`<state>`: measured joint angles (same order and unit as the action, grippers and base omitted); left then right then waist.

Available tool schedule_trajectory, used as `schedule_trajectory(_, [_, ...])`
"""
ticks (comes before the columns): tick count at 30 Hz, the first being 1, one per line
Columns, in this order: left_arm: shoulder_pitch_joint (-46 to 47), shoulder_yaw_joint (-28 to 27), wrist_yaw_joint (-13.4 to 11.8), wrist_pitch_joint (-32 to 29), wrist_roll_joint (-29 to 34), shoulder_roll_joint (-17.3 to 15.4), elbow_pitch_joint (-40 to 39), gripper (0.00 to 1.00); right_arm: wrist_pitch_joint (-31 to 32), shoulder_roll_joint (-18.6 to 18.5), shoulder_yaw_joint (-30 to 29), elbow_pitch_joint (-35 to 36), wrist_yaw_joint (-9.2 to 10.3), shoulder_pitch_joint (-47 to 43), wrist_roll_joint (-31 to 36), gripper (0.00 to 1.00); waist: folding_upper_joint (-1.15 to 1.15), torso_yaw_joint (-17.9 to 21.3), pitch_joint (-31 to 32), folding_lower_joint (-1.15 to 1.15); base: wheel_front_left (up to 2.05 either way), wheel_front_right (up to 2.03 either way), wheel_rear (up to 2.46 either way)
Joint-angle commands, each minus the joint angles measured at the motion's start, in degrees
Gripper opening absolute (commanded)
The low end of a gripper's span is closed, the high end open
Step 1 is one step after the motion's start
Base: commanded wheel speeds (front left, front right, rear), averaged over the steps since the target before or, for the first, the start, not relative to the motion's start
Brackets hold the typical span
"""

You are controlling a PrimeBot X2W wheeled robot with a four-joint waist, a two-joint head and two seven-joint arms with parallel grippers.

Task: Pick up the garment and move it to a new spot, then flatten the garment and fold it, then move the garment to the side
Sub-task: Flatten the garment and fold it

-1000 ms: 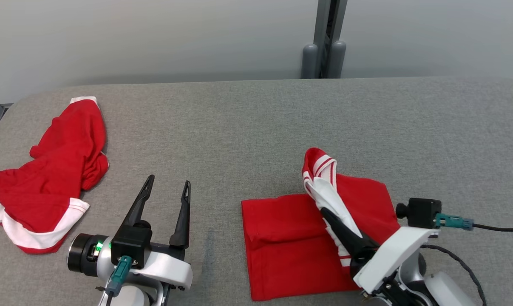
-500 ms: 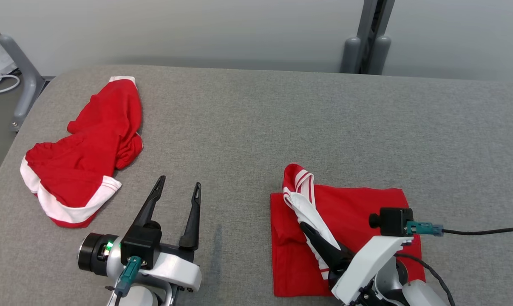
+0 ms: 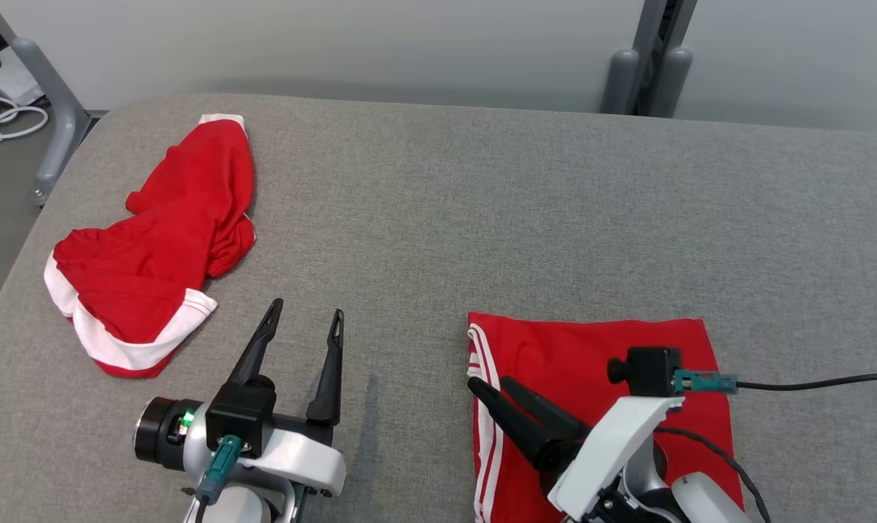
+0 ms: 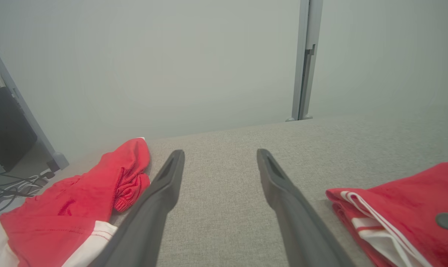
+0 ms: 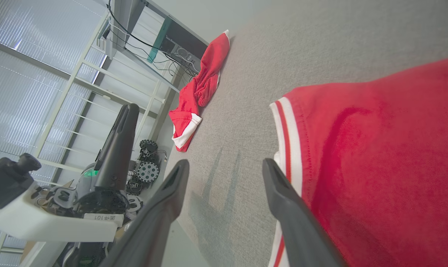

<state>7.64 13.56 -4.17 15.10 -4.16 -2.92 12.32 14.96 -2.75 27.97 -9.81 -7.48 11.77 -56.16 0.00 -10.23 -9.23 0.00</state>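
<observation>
Lying flat at the lower right of the head view, the folded garment (image 3: 576, 349), a red knit rectangle with white-striped ribbing on its left edge, rests on the grey woven surface (image 3: 438, 218) beneath the right hand (image 3: 490, 380), fingers spread and empty; the left hand (image 3: 307, 309), also spread, is at lower left, a crumpled garment (image 3: 169, 232) with a white band at upper left, and a pale wall (image 3: 336, 43) and grey post (image 3: 652, 58) along the top. From the left wrist, parted fingers frame bare weave, with red cloth at both lower corners. From the right wrist, one finger crosses the striped edge at lower right.
</observation>
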Motion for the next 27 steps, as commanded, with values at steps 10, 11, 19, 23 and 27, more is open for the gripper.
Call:
schedule_trajectory(10, [0.64,-0.74,-0.29,0.06,0.09,-0.10,-0.60,1.00,-3.92,-1.74,-6.34,3.11,-0.03,2.89,8.13,1.00,0.00,3.21,1.85,0.00,0.00,0.00,0.00])
schedule_trajectory(11, [0.61,-0.83,-0.31,0.06,0.09,-0.11,-0.77,1.00,-4.43,-2.05,-7.43,3.43,-0.03,2.91,9.04,1.00,0.00,3.58,2.06,0.00,0.00,0.00,0.00])
schedule_trajectory(19, [-0.11,-2.50,-1.46,0.03,-1.53,-0.08,-4.27,1.00,-11.76,-13.62,-11.63,7.88,-0.03,4.03,27.11,1.00,0.00,6.10,2.78,0.00,0.00,0.00,0.00])
schedule_trajectory(23, [-1.06,-2.90,-1.88,0.03,-2.03,-0.12,-5.19,1.00,-17.81,-15.93,-14.92,6.94,-0.03,2.07,35.51,1.00,0.00,7.21,3.17,0.00,0.00,0.00,0.00])
schedule_trajectory(27, [-1.95,-3.01,-2.02,0.03,-2.88,-0.11,-5.83,1.00,-22.65,-14.97,-18.96,6.14,-0.02,-0.39,39.57,1.00,0.00,8.20,3.59,0.00,0.00,0.00,0.00])
